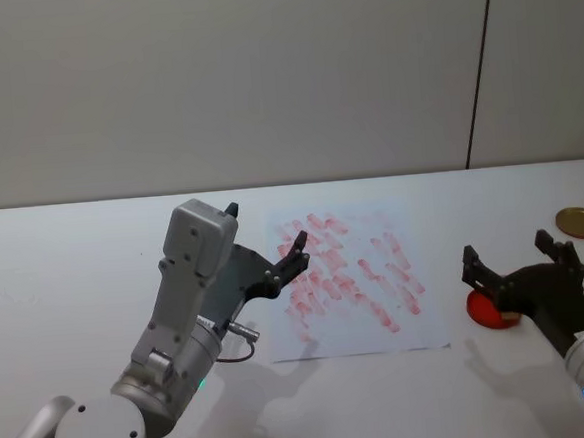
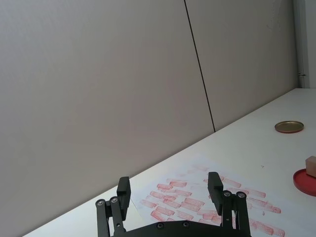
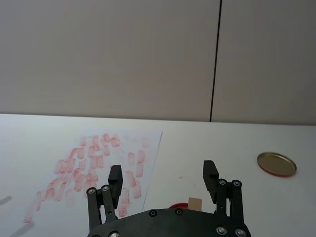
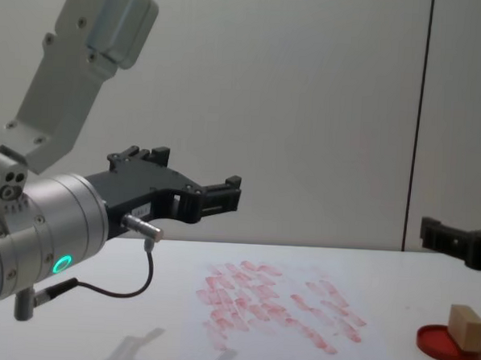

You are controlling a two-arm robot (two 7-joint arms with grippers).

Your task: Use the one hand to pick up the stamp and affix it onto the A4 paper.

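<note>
Stamp (image 4: 466,325) stands near red pad (image 4: 430,340) edge, right tool (image 1: 506,252) (spread wide) above.

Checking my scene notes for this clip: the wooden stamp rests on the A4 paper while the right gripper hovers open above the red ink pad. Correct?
Not quite. The stamp stands on the red ink pad, not on the A4 paper; the chest view shows it. The right gripper does hover open above the pad.

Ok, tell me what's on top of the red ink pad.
The wooden stamp stands on the ink pad; its underside is hidden. The open right hand hovers above.
</note>
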